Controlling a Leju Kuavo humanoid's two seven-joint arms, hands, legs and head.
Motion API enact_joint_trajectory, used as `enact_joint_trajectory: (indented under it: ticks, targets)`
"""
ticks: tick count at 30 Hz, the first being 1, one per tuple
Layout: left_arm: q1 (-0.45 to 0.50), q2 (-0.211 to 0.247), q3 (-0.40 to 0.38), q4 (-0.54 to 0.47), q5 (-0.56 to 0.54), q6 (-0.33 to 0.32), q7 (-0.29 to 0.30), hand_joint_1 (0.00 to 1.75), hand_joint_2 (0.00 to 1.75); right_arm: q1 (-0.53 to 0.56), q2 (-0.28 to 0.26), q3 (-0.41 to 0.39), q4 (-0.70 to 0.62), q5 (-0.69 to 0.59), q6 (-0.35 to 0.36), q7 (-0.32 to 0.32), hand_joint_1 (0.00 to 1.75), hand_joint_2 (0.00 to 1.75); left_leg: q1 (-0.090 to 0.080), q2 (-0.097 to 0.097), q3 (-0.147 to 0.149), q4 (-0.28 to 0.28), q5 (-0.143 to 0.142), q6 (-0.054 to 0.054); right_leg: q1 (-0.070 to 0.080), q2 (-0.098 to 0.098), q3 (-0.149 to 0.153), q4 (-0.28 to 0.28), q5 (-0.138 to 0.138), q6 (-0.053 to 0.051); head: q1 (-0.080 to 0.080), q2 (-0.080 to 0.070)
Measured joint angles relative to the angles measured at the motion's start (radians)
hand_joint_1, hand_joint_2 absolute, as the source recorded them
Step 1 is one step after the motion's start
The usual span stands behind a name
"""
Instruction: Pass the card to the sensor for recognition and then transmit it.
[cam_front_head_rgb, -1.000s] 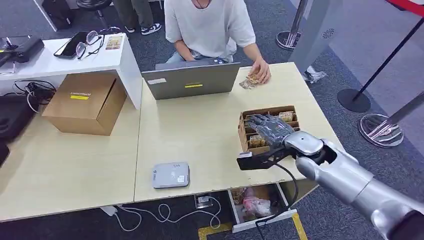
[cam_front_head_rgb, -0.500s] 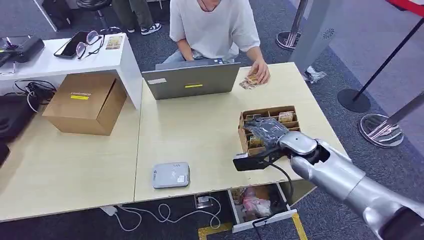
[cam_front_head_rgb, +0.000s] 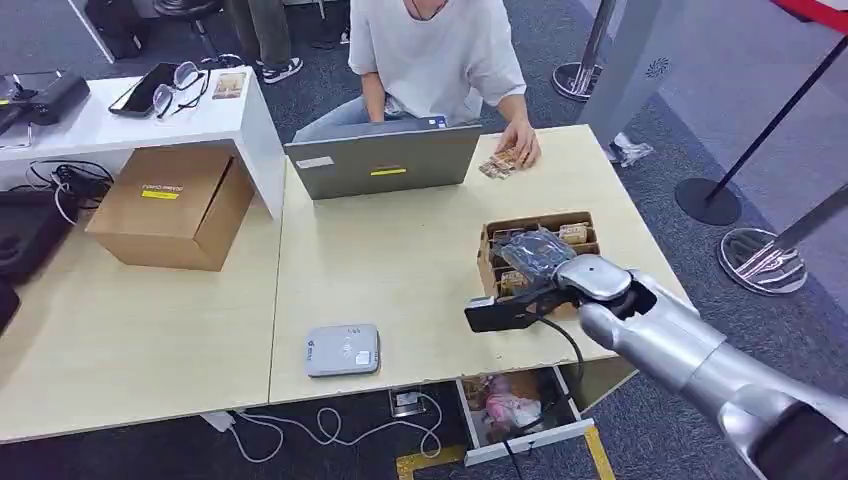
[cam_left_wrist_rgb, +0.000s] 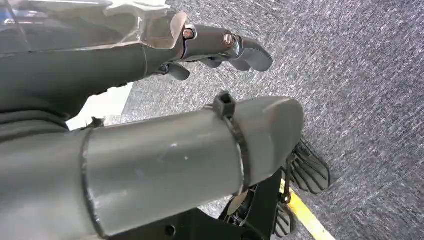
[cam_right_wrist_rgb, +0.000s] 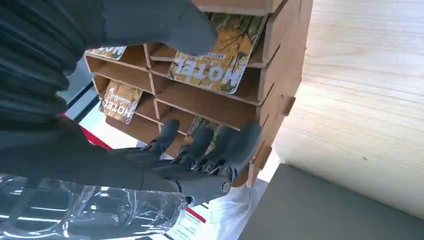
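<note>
The right hand (cam_front_head_rgb: 538, 252), fingers spread and holding nothing, reaches into the brown compartmented cardboard box (cam_front_head_rgb: 489, 262) on the surface, where the yellow printed hotel card (cam_right_wrist_rgb: 216, 56) stands slotted for picking.

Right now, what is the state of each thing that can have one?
Laptop: open, facing the person.
Card box: open, cards in its slots.
Drawer: pulled open.
Right hand: over the card box, fingers at a slot.
Left hand: hangs above the floor, holds nothing.
</note>
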Motion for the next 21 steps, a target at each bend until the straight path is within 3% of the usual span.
enact_joint_trajectory:
  ticks: [11,21]
  targets:
    - [0.000,0.001,0.000,0.002,-0.004,0.000,0.000,0.00,0.00,0.008,-0.004,-0.004,0.016,-0.006,-0.016,0.013,0.63,1.75,0.000,0.000,0.000,0.000,0.000,0.000,0.000,0.000,0.000,0.000,0.000,0.000,0.000,0.000]
    - [0.000,0.004,0.000,0.003,-0.010,-0.003,-0.001,0.00,0.00,0.012,-0.026,-0.012,0.015,-0.014,-0.018,0.018,0.68,1.75,0.000,0.000,0.000,0.000,0.000,0.000,0.000,0.000,0.000,0.000,0.000,0.000,0.000,0.000]
